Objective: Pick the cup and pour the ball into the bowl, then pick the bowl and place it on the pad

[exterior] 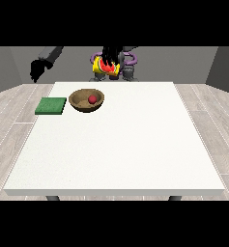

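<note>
Red ball (92,99) inside wooden bowl (80,102), green pad (51,105) just beside; cup (105,67) pinched in the hand (111,57) above.

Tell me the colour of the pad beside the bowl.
Green; the pad shows best in the front view.

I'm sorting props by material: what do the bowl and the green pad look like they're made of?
The bowl looks wooden: matte brown with mottled grain. The pad looks like soft foam or fabric: a flat green square with a dull, faintly speckled surface, though rubber is possible.
</note>
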Tool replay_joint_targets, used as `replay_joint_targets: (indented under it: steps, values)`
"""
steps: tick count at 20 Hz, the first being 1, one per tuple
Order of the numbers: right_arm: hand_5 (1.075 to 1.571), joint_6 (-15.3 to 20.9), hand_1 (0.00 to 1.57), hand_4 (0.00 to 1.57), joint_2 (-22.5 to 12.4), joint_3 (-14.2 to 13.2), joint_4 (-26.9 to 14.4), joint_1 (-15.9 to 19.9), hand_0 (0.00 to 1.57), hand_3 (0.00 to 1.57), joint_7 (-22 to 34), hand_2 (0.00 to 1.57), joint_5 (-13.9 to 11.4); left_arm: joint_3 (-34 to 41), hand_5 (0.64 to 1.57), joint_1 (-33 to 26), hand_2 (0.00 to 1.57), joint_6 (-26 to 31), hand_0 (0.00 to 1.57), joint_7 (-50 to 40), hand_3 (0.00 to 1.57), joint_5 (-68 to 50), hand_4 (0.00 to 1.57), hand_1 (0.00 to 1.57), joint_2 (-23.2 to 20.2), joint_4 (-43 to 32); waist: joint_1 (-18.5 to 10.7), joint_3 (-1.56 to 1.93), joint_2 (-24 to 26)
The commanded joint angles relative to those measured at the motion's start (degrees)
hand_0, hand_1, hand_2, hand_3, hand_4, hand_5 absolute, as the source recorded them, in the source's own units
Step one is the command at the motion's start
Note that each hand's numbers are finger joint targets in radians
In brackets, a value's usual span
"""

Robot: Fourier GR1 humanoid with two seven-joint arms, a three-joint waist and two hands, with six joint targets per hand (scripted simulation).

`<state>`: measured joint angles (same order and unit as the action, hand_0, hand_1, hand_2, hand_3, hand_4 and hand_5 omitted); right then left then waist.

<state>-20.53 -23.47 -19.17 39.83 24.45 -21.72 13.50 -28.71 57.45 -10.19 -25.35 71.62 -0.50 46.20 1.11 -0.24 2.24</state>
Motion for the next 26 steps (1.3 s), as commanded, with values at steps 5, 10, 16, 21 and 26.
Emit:
replay_joint_targets:
  steps: [5,10,16,21,26]
  values:
    - [1.560,3.38,0.00,0.73,5.14,2.26,0.96,2.89,0.00,0.00,4.18,0.14,-0.39,11.91,1.532,-9.78,1.57,-18.90,1.41,1.69,1.57,-21.89,1.00,1.41,0.49,14.15,1.43,-0.18,-3.70]
    - [1.569,8.85,0.00,0.68,8.53,2.39,0.90,5.20,0.00,0.00,10.94,0.00,0.33,14.38,1.554,-19.07,1.57,-23.40,1.21,11.95,1.46,-36.15,0.93,1.21,0.50,21.36,-1.13,-0.08,-4.34]
    - [1.571,11.43,0.00,0.32,12.40,4.50,4.28,7.91,0.00,0.00,12.50,0.00,-0.18,15.48,0.757,-28.87,0.00,-15.77,0.00,21.15,0.00,-56.64,0.00,0.00,0.50,23.99,1.21,-0.06,-8.59]
    - [1.571,15.87,0.00,0.00,16.60,6.51,7.40,5.27,0.00,0.00,14.53,0.00,-0.98,20.59,0.726,-35.34,0.00,-8.70,0.00,32.72,0.00,-61.84,0.00,0.00,-0.85,20.38,0.09,0.17,-6.70]
    - [1.571,16.38,0.00,0.00,15.30,6.29,5.39,2.18,0.00,0.00,12.22,0.00,-1.45,22.52,0.737,-31.74,0.00,-4.84,0.00,30.26,0.00,-62.34,0.00,0.00,-1.15,21.48,-1.43,0.25,-6.91]
